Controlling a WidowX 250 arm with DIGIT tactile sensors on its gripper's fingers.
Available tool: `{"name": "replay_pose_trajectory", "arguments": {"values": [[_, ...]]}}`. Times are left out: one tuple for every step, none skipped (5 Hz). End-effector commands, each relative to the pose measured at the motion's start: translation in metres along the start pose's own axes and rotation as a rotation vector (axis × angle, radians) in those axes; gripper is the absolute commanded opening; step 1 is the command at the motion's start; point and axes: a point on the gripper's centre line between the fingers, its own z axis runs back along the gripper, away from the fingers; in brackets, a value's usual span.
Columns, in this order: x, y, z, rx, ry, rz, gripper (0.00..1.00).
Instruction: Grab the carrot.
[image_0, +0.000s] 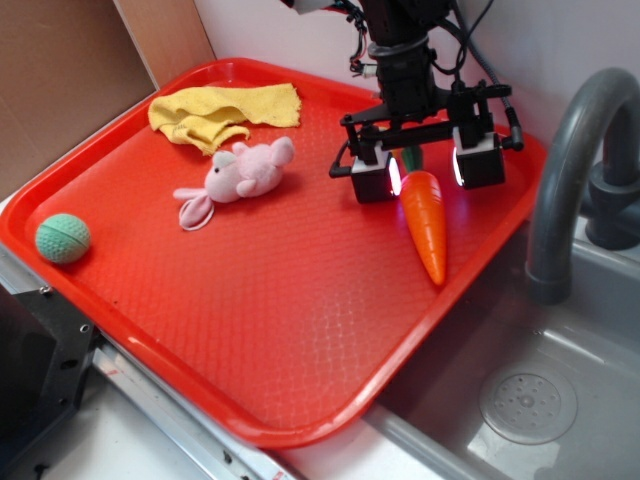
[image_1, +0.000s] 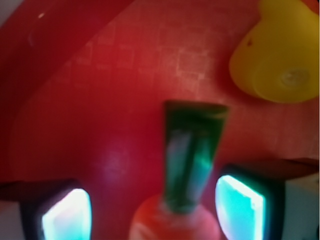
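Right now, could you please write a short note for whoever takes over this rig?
Gripper: open, lowered over the stem end of the carrot, fingers on either side, not closed on it.
Carrot: lying flat near the right edge of the red tray, tip pointing toward the sink.
Also on the tray: pink plush, yellow cloth, green ball, and a yellow toy seen only in the wrist view.
Done: gripper lined up over the carrot.
Left: close the jaws on the carrot and lift.
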Motion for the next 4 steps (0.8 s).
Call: {"name": "replay_pose_trajectory", "arguments": {"values": [[0.005, -0.006, 0.011, -0.025, -0.029, -0.005, 0.00], [0.005, -0.005, 0.011, -0.017, -0.039, 0.005, 0.00], [0.004, 0.001, 0.022, -0.067, 0.021, -0.043, 0.00], [-0.005, 0.014, 0.050, -0.113, -0.013, -0.103, 0.00]]}}
